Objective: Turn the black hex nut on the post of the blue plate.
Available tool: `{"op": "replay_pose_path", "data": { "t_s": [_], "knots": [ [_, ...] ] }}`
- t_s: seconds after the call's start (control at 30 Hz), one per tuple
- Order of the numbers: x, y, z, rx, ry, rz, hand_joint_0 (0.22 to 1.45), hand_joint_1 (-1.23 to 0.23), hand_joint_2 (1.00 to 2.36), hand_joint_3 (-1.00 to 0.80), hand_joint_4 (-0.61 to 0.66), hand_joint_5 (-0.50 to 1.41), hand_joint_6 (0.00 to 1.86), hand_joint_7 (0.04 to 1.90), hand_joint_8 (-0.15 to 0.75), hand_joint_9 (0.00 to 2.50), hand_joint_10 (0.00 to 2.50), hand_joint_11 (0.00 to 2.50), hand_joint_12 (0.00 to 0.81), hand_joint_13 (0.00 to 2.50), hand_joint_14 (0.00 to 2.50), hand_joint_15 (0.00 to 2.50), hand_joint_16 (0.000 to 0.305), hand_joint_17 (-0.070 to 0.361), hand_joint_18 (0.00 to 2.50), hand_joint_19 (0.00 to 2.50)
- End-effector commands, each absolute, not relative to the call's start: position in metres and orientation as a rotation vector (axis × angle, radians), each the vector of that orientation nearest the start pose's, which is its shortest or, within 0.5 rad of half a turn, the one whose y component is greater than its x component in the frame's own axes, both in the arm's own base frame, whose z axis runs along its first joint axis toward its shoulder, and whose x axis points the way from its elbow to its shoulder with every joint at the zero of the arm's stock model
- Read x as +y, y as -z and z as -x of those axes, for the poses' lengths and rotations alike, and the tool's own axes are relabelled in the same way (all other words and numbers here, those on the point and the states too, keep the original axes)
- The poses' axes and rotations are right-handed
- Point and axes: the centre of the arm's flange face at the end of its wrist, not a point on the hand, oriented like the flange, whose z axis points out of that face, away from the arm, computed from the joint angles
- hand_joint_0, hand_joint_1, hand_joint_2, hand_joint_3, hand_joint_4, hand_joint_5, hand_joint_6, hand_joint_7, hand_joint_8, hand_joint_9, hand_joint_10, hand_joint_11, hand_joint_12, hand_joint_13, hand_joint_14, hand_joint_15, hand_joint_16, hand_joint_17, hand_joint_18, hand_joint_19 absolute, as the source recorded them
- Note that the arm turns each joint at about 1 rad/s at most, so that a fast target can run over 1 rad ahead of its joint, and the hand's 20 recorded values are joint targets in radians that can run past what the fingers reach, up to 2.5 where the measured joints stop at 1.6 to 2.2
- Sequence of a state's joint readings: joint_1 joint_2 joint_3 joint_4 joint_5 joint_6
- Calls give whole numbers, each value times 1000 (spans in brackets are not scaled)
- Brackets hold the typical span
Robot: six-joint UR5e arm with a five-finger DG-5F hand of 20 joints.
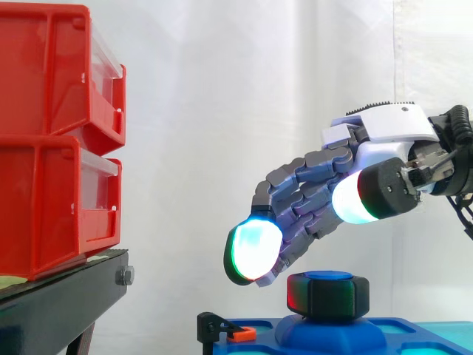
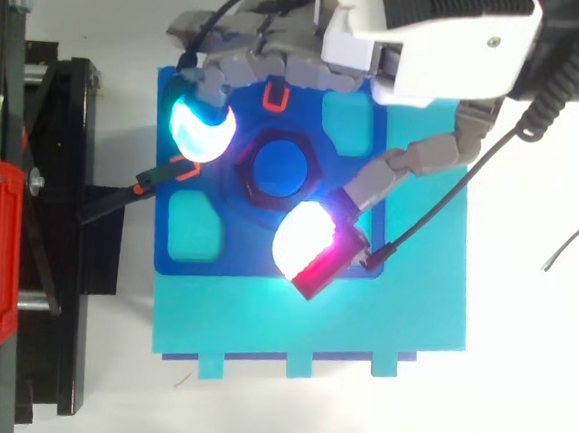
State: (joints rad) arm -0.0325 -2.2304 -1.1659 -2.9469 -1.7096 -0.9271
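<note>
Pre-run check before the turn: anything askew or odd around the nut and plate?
Nothing stands out. The black hex nut sits level on the post of the blue plate. The robot hand hovers above it, fingers relaxed, not gripping. The red bins sit stacked on the black stand.

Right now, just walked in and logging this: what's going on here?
The robot hand hovers over the black hex nut on the post of the blue plate. Its fingers are spread, with glowing fingertips either side of the nut from above; in the side view they look clear of it. No grip yet.
</note>
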Motion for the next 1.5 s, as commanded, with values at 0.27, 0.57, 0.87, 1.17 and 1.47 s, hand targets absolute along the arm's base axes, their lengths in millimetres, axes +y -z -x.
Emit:
{"op": "replay_pose_path", "data": {
  "t_s": [0.27, 0.57, 0.87, 1.17, 1.47],
  "knots": [
    [-136, -290, -727, 1627, -576, -458, 324, -811, 1000, -500, 257, -276, 502, 836, 366, 145, 0, 0, 540, 325, 3, 240, 74, 166, 222, 188],
    [-136, -286, -724, 1640, -577, -463, 349, -889, 1000, -500, 161, -300, 502, 734, 330, 65, 0, 0, 512, 262, 4, 233, 69, 155, 148, 185],
    [-137, -286, -724, 1640, -576, -462, 319, -619, 1000, -500, 320, -264, 503, 887, 398, 138, 0, 0, 561, 309, 3, 263, 76, 171, 200, 232],
    [-139, -285, -723, 1642, -574, -465, 321, -478, 1000, -500, 385, -240, 503, 991, 429, 178, 0, 0, 586, 346, 3, 294, 79, 178, 211, 279],
    [-143, -285, -721, 1649, -571, -470, 340, -436, 1000, -500, 403, -234, 504, 988, 448, 239, 0, 0, 595, 410, 3, 309, 80, 180, 288, 264]
  ]
}}
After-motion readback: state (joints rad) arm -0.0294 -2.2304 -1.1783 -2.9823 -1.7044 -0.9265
